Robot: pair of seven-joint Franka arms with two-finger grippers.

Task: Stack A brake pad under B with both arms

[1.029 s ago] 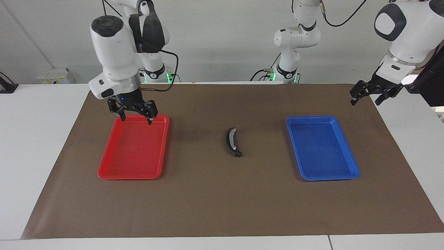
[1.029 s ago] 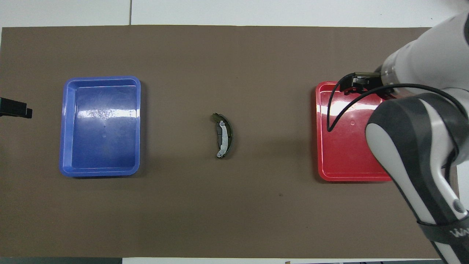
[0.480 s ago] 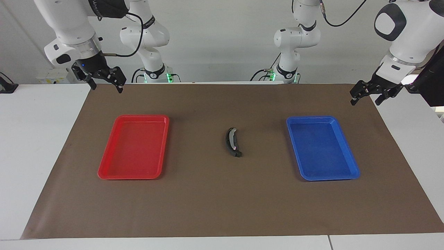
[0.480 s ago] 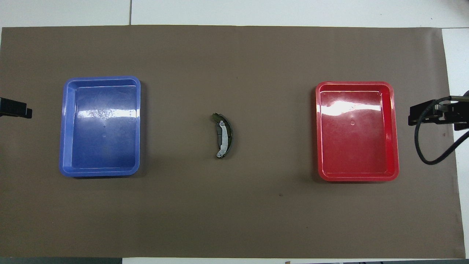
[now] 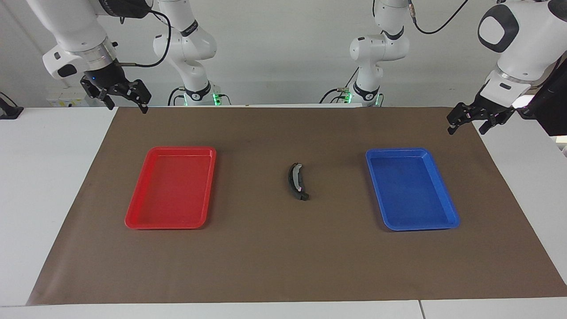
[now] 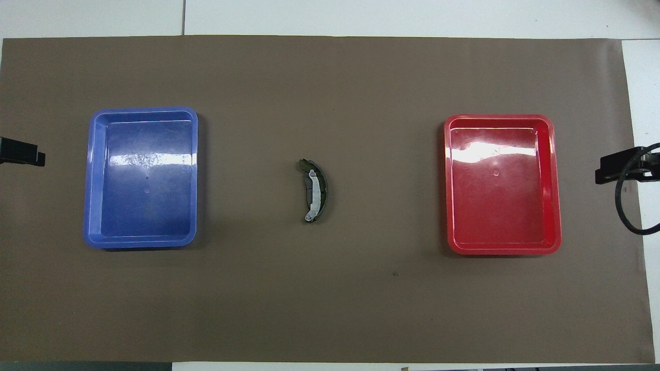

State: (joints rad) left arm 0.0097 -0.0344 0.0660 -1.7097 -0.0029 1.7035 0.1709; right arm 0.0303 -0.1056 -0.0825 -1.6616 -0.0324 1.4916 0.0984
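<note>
**Q:** Two trays, two arms, and how many brake parts do you count?

**A:** Two, stacked into one little pile. B [image 5: 296,182], the long black crescent, sits on the brown mat [image 5: 283,266] about midway between the trays, and the A brake pad [image 6: 311,195] lies on it with its light-grey piece showing from above. From what I can see the short pad is on top of the crescent, not under it.

**Q:** Anything in the trays?

**A:** Nope. One red tray [image 5: 133,220] and one blue tray [image 5: 447,221], both showing bare bottoms. The red one is at the right arm's end of the table [image 5: 44,186], the blue one at the left arm's end.

**Q:** Where are the end effectors?

**A:** The right end effector [image 5: 120,98] is up in the air over the mat's edge at its own end, clear of the red tray, and the pile is well apart from it, toward the middle. Its fingers are spread apart with nothing between them. The left end effector [image 5: 470,122] hangs over the mat's edge at the other end, near the middle of the blue tray's outer side, also well apart from the pile. Fingers parted, nothing held. In the overhead view only black tips poke in at each side: right [image 6: 619,168], left [image 6: 20,151].
</note>
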